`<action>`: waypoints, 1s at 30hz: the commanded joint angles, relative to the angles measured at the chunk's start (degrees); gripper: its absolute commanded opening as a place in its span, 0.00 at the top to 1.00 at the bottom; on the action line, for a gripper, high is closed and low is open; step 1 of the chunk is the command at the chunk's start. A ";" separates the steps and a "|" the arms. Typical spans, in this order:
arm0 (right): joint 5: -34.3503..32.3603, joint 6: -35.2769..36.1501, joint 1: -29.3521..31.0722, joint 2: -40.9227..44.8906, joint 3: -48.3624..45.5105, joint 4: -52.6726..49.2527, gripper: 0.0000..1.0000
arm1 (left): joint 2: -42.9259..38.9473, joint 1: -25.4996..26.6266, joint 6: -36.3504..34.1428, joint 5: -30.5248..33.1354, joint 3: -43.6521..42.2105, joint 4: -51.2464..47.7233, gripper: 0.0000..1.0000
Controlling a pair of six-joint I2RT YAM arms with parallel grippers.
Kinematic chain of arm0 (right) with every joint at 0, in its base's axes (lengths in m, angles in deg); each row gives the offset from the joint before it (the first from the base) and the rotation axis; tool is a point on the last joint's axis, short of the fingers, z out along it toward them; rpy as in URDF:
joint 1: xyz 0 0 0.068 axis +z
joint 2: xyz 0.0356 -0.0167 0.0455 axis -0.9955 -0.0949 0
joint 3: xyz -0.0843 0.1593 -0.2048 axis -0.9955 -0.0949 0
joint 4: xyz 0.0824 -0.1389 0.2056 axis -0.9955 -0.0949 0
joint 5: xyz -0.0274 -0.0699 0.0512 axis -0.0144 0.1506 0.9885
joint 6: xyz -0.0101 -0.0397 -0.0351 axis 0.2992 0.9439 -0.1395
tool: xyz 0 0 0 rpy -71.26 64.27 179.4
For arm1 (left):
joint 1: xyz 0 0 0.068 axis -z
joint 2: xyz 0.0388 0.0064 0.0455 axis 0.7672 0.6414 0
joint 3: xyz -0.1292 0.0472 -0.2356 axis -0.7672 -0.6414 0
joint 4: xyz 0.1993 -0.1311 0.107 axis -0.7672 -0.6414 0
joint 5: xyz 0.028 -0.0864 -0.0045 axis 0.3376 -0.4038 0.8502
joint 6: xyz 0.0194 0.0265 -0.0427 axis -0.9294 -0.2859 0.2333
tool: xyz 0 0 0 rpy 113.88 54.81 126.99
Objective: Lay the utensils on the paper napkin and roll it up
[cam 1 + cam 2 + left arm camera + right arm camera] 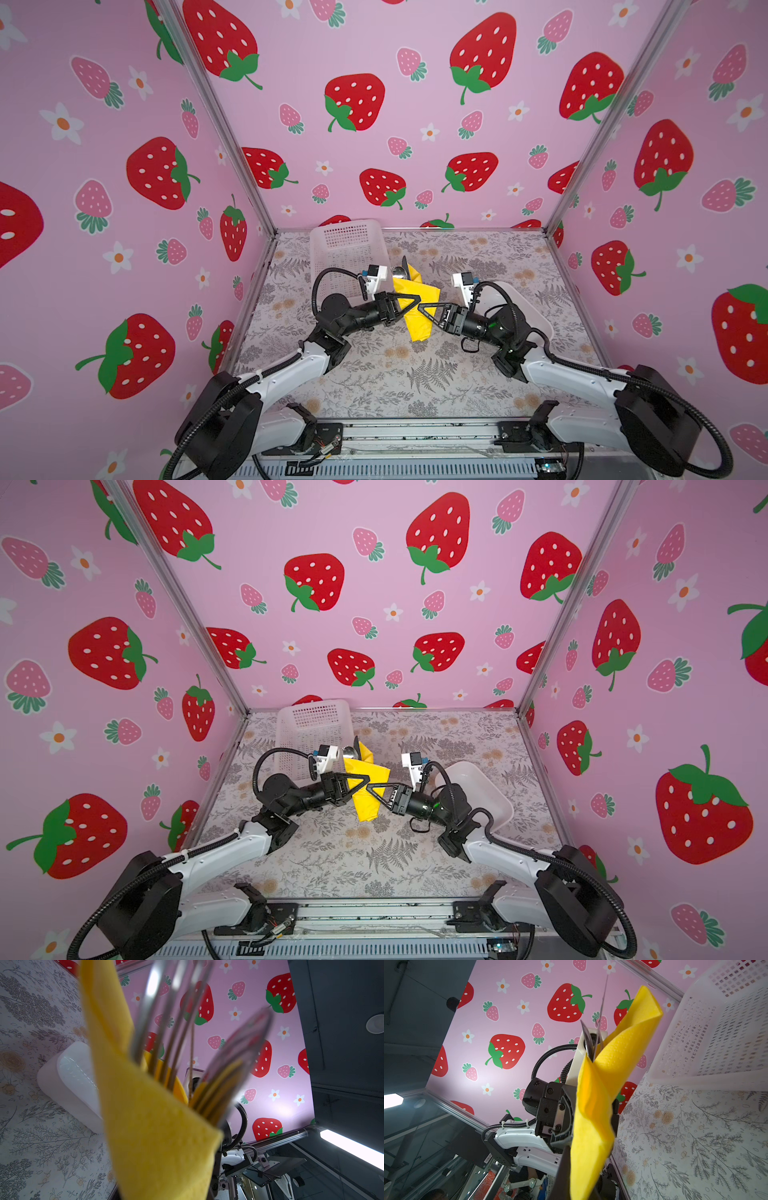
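The yellow paper napkin (419, 324) (365, 808) is wrapped into a loose roll around the utensils and is held up above the table between both arms. A spoon bowl (401, 272) (351, 752) sticks out of its far end. My left gripper (417, 299) (365, 778) is shut on the roll from the left. The right gripper (422, 308) (370, 788) is shut on it from the right, just below. In the left wrist view, blurred fork tines (166, 1022) and a spoon (239, 1049) rise out of the napkin (158, 1126), which hides the jaws. In the right wrist view the napkin (598, 1105) sits between the left fingers (566, 1103).
A white mesh basket (345, 249) (311, 725) (716, 1032) stands at the back left, close behind the left wrist. A white oblong tray (536, 316) (486, 787) (68, 1076) lies at the right, partly under the right arm. Pink strawberry walls close three sides.
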 commanded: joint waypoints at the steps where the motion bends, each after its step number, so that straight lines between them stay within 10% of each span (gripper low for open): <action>1: -0.49 0.17 -0.03 1.41 0.79 0.86 0.94 | -1.91 0.18 -0.08 0.64 1.04 3.37 0.93; 30: -15.16 19.32 -0.01 19.86 9.78 -39.23 0.58 | -12.68 0.04 -18.32 7.48 -0.67 -8.49 1.00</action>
